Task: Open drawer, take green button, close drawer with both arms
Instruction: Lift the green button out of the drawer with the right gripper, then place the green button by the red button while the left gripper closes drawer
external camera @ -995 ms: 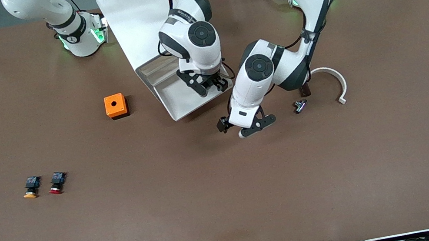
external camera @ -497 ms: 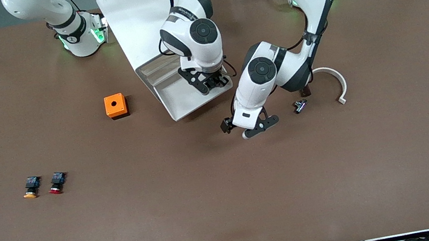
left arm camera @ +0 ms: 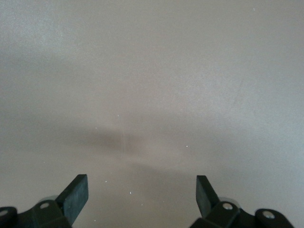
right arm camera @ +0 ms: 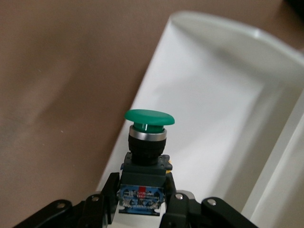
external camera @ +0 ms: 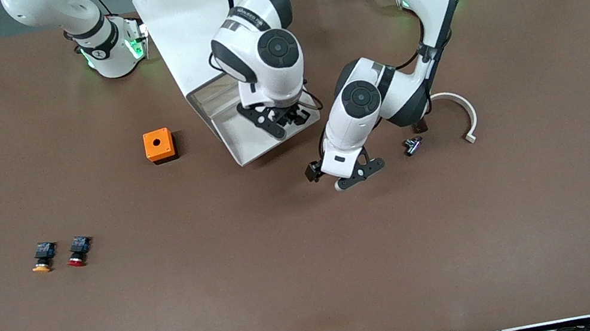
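The right pincer [right arm camera: 142, 209] is clamped on the black body of the green button [right arm camera: 148, 118], holding it cap outward over the open drawer [external camera: 250, 137]. The sensible move is a straight lift clear of the drawer's rim, without tilting, so the button doesn't slip. The left pincer [external camera: 346, 171] waits spread wide and empty, well above bare tabletop [external camera: 311, 259] beside the drawer's front, well placed to push it shut.

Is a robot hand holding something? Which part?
Yes. The right gripper pinches the green button by its black body, over the open drawer. The left gripper holds nothing.
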